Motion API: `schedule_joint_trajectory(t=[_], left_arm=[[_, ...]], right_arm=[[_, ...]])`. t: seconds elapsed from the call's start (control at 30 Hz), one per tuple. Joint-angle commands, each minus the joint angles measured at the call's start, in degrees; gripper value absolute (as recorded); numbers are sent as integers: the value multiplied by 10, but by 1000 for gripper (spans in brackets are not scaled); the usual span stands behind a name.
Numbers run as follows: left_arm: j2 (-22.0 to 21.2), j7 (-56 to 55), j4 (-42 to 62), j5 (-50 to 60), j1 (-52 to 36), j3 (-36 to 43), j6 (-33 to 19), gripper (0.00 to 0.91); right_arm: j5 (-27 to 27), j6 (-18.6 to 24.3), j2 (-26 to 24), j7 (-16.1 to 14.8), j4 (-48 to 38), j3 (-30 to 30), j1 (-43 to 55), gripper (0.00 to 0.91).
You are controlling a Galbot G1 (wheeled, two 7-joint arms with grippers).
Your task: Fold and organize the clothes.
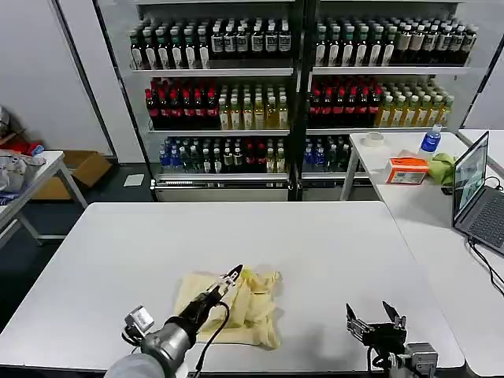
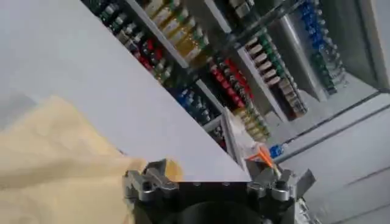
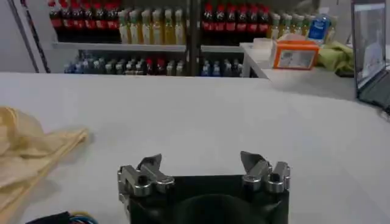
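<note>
The clothes are one pale cream-yellow T-shirt [image 1: 236,309], lying crumpled on the white table [image 1: 260,236] near its front edge. My left gripper [image 1: 234,276] reaches over the shirt from the front left, with its tips at the shirt's far edge. In the left wrist view this left gripper [image 2: 213,176] is open; one finger sits beside the yellow fabric [image 2: 55,146] and bare table shows between the jaws. My right gripper [image 1: 375,316] stands open low over the table, right of the shirt and apart from it. The right wrist view shows the right gripper [image 3: 202,162] with nothing between its fingers and the shirt [image 3: 30,152] off to one side.
A second white table on the right carries a laptop [image 1: 476,189], an orange box [image 1: 407,170], a yellow-green cloth [image 1: 442,167] and a blue bottle [image 1: 431,140]. Bottle shelves [image 1: 236,110] line the back. A side table with a white-grey bundle [image 1: 16,169] stands left.
</note>
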Motion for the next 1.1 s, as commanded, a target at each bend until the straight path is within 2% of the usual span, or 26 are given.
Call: schedule_joint_trajectory(t=[0.03,0.2,0.43,0.8,1.07,1.1], left_arm=[[59,9,21,49,59,-129,2,907],[76,26,56,95,68,-139,-6,907],[64,41,94,116,52,-113,-5,907],[47,96,154,116,9,-56,7,907],[39,132,180,91,-11,-49,12,907],[40,135,182,87,-11,-51,12,877]], right_arm=[[-1,1,2,-1,-1,-3,3,907],[-3,1,5,-1,-1,-4,4,907],[-4,1,5,-1,6,-1,-2,907],[-1,2,-2,-2,20,19,-24,907],[0,2,-2,-3,26,25,-33,907],[0,2,-2,-3,27,26,-34,907]])
